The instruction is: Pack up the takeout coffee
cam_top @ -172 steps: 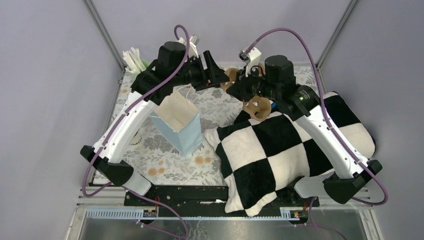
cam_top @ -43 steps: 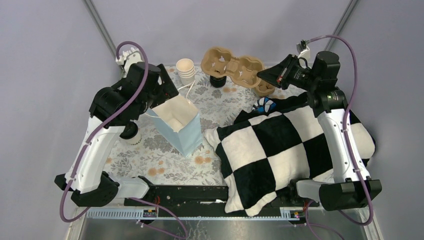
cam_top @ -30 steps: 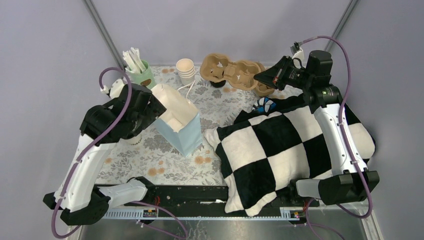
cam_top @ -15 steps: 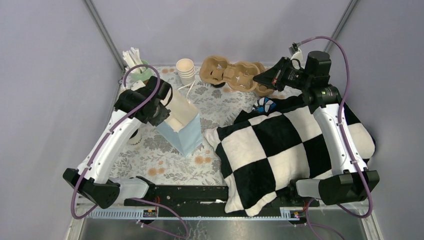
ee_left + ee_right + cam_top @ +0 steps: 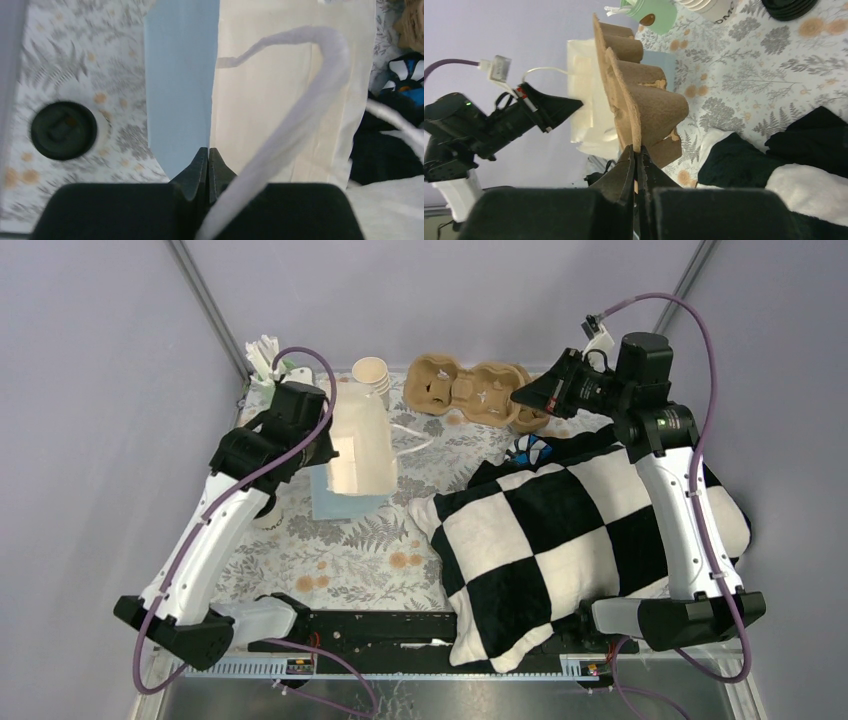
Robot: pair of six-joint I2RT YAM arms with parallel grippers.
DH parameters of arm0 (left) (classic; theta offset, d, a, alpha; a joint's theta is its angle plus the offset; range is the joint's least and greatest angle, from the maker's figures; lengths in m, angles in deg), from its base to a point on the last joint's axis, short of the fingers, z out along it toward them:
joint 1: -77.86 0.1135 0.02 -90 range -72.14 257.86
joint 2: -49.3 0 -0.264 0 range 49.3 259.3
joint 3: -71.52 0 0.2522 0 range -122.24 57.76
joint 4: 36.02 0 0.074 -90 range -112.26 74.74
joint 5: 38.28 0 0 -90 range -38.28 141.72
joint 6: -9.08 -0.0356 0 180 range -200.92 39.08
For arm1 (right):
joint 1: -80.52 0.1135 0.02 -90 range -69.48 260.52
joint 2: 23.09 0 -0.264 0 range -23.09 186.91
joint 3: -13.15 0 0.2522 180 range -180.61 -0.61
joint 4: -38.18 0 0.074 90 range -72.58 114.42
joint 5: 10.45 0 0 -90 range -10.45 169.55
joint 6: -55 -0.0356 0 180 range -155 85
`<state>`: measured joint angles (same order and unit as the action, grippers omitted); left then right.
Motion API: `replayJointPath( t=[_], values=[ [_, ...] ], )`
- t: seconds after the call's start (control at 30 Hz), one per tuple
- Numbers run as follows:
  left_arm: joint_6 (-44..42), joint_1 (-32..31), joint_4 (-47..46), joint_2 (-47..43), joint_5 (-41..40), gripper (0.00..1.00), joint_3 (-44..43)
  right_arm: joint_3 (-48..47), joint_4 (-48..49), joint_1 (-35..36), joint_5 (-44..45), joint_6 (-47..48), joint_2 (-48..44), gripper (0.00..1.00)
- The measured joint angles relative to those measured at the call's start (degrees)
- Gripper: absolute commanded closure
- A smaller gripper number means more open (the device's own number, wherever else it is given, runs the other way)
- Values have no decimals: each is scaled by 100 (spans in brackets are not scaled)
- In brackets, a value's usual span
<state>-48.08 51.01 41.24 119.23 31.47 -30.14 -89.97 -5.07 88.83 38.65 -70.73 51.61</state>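
While both arms are busy, pillow point(image 5: 560, 530): checkered, covers the right side of the mat point(image 5: 360, 555), clear of the action.
bag point(image 5: 355, 452): blue outside, cream face up, tipped at left-centre; can't tell if the mouth is open.
carrier point(image 5: 470, 392): pulp tray held up off the mat at the far side, edge-on in the right wrist view.
left gripper point(image 5: 207, 154): clamped on the bag's edge where blue meets cream; white handle point(image 5: 305, 100) loops past it.
right gripper point(image 5: 637, 150): pinched tight on the carrier's rim.
coffee point(image 5: 63, 130): upright on the mat, black lid on, just beside the bag's blue side, not touching it; mostly hidden under the left forearm from above.
direction: coffee sits left of the left fingers and nearer the bases.
axis: vertical, lid facing up.
nearer arm: left, by far; right is well apart across the table.
judgement: neither gripper is free, so one has to let go before the coffee can be taken.
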Motion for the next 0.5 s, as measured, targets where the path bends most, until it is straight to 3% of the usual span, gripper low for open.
replayJointPath(
  t=[0.27,0.5],
  values=[
    [-2000,-24,-614,-557,254,100,260,-887,-938,177,634,1191,-22,100],
    [-2726,-177,-1150,-848,1161,100,951,-1622,-1473,1410,1093,2524,-190,100]
  ],
)
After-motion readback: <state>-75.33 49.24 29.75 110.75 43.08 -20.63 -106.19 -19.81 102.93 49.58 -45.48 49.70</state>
